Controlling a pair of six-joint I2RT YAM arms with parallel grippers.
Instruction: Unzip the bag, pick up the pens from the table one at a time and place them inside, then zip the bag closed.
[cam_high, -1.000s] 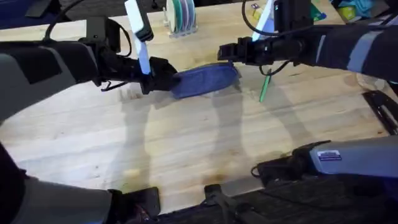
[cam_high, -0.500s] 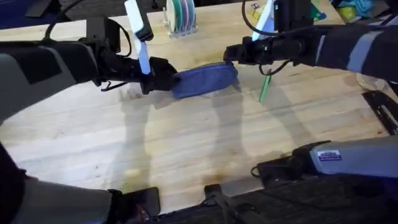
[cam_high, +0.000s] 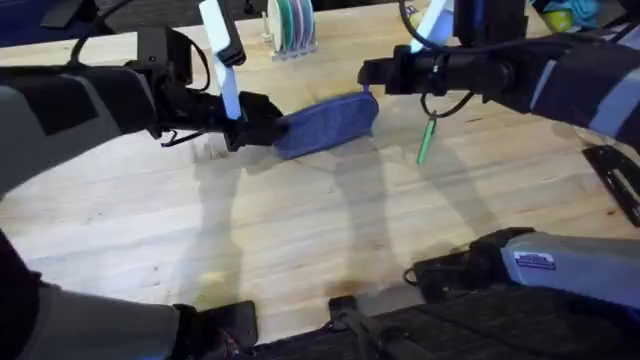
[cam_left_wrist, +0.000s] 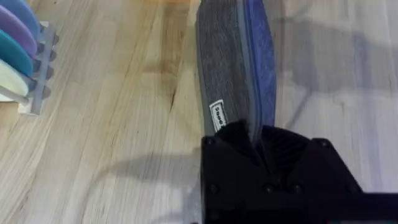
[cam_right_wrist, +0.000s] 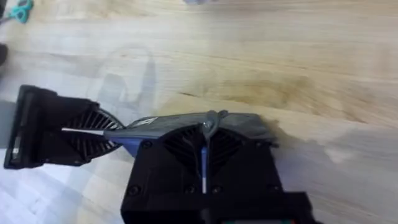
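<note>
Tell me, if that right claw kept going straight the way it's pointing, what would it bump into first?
The right gripper points leftward along the blue-grey fabric pencil pouch, whose end it already seems to pinch. Past the pouch it would probably meet the left gripper holding the opposite end, though depth is uncertain.

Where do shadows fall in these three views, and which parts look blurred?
Overhead: soft arm shadows cross the table below the bag; the near arm segments look large and blurred. Left wrist: a grey shadow lies beside the bag. Right wrist: a faint shadow lies on the wood beyond the bag.
</note>
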